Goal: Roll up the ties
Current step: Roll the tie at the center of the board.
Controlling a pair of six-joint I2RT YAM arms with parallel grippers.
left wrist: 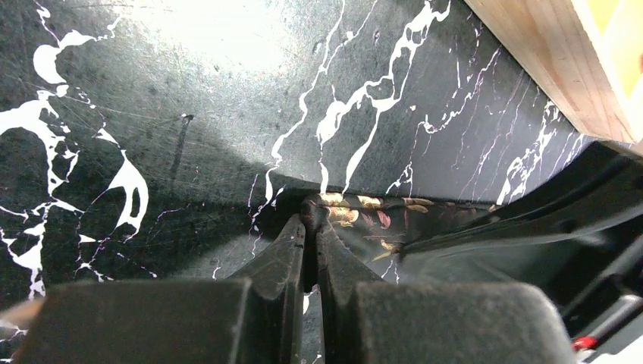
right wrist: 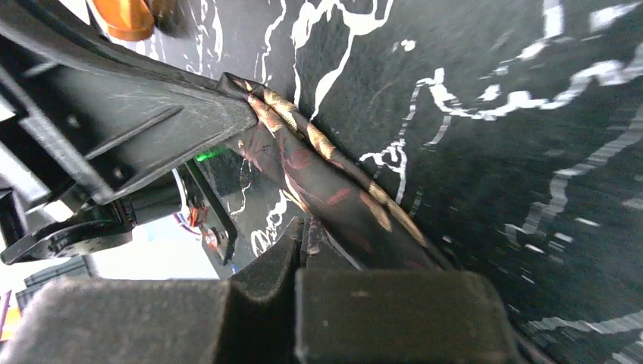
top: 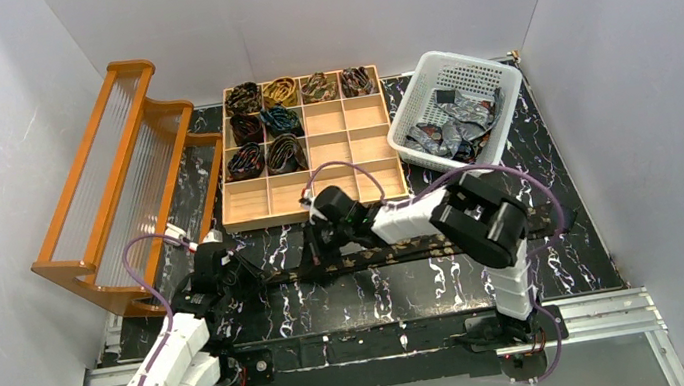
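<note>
A dark brown tie (top: pixel 358 260) with gold and red leaves lies stretched left to right across the black marbled table. My left gripper (top: pixel 246 270) is shut on its left end; the left wrist view shows the fingertips (left wrist: pixel 299 231) pinching the patterned fabric (left wrist: pixel 364 216). My right gripper (top: pixel 314 254) is shut on the same tie a little to the right. In the right wrist view the tie (right wrist: pixel 326 182) runs from my gripper (right wrist: pixel 303 231) up to the left gripper's finger (right wrist: pixel 152 114). Several rolled ties (top: pixel 263 123) sit in the wooden tray (top: pixel 352 146).
A white basket (top: pixel 422 71) at the back right holds loose grey-silver ties (top: pixel 455 127). An orange rack (top: pixel 113 175) stands along the left. The tray's corner (left wrist: pixel 561 68) is close to the left gripper. White walls enclose the table.
</note>
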